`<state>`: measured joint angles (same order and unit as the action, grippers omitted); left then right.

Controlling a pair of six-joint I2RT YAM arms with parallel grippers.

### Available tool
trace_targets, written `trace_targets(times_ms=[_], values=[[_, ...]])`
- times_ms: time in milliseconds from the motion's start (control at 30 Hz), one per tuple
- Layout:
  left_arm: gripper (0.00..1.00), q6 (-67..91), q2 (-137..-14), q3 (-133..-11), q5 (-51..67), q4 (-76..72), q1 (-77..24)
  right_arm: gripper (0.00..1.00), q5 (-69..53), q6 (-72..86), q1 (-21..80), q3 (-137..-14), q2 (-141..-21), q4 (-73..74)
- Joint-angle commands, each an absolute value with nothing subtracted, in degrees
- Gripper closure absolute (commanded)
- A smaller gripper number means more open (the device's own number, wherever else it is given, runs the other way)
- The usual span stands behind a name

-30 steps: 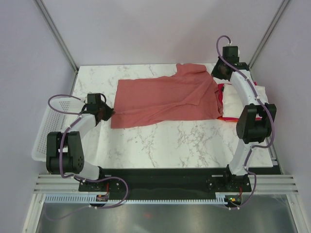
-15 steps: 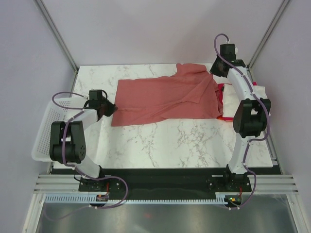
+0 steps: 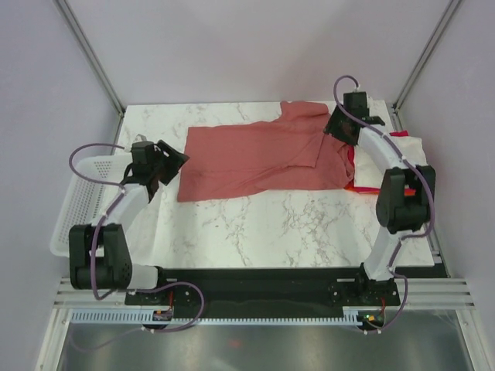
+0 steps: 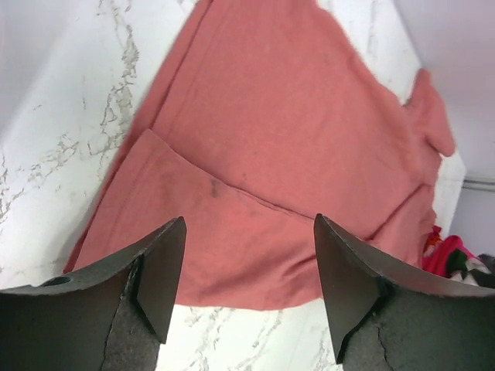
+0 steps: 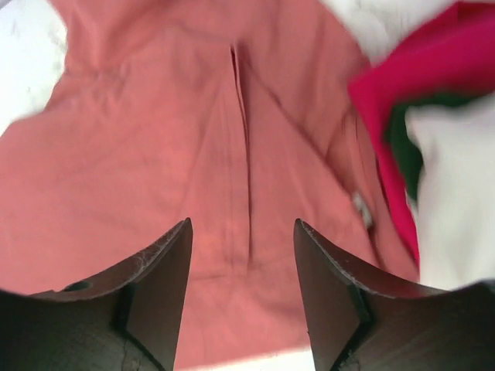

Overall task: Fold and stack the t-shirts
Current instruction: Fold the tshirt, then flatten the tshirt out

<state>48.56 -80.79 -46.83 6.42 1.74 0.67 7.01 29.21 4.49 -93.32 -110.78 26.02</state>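
Top external view: salmon-red t-shirt (image 3: pixel 263 158) lies spread with loose folds across the far half of the marble table (image 3: pixel 294 224), one sleeve bunched toward the far right. Its right end overlaps a pile of other shirts (image 3: pixel 408 148) at the table's right edge, with cream-white on top and a magenta shirt (image 3: pixel 354 154) and an orange shirt (image 3: pixel 357 188) peeking out beneath.

Left gripper (image 3: pixel 176 160) is at the red shirt's left edge. In the left wrist view its jaws are spread wide with nothing between them, only the shirt (image 4: pixel 286 154) lying below.

Right gripper (image 3: pixel 330 130) is over the shirt's far right part beside the pile. In the right wrist view it is released too, jaws apart over a crease in the red cloth (image 5: pixel 155 139), with the magenta shirt (image 5: pixel 433 69) at right.

White mesh basket (image 3: pixel 77 193) sits off the table's left side.
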Motion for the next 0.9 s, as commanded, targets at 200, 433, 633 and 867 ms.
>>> trace_targets(times_ms=[200, 433, 633, 867], values=[[0.26, 52.99, -61.89, -31.15, 6.51, 1.94, -1.32, 0.37, 17.44, 40.52, 8.43, -52.58, -74.48, 4.05], [0.31, 56.69, -53.18, -20.40, 0.89, -5.62, -3.77, 0.38, 21.53, 42.89, 10.72, -36.85, -69.79, -1.91], [0.34, 58.53, -59.12, -19.60, -2.72, -9.13, -4.48, 0.41, 20.13, 42.71, 10.72, -31.75, -66.37, -5.00], [0.37, 61.79, -71.62, -21.88, -5.70, -14.24, -7.02, 0.40, 21.01, 43.77, 10.72, -27.07, -59.60, -6.77]])
